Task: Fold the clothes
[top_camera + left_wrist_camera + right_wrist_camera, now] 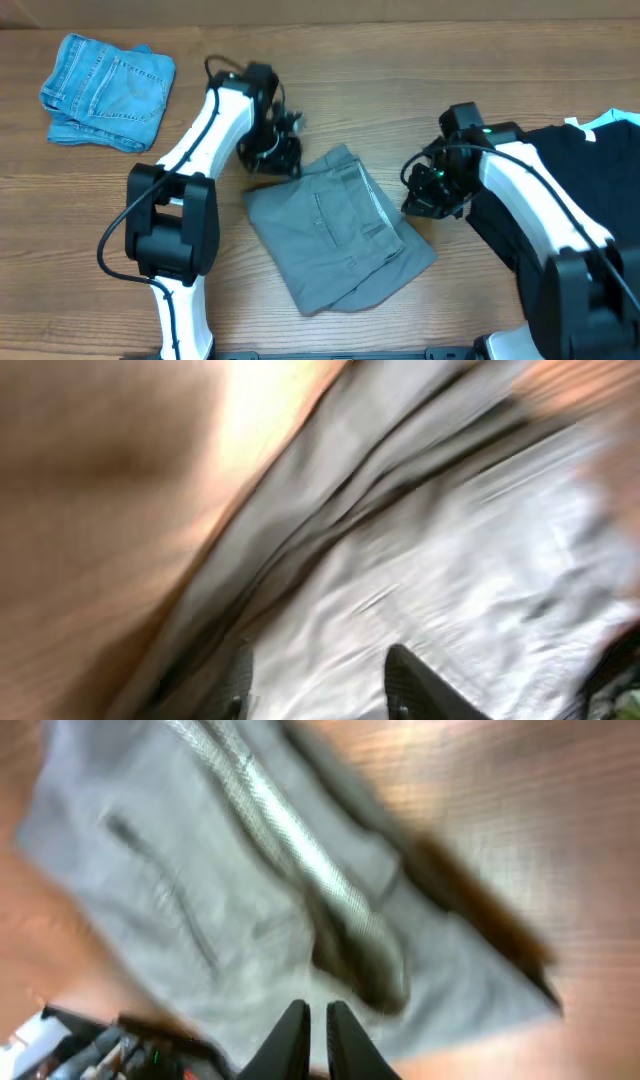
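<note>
Wooden surface [60, 250] on which grey-olive cotton shorts [335, 235], judged soft and limp, are laid, best taken at corners; left pincer [320, 665] apart, right pincer [310, 1020] together.

This looks like a robotics lab station. A white-and-black left arm [200, 130] and right arm [545, 205] stand at a wood-grain desk [400, 80]. Garments lie spread on it: grey-olive shorts [330, 230], folded light-blue denim [105, 90], a black T-shirt [600, 170].
</note>
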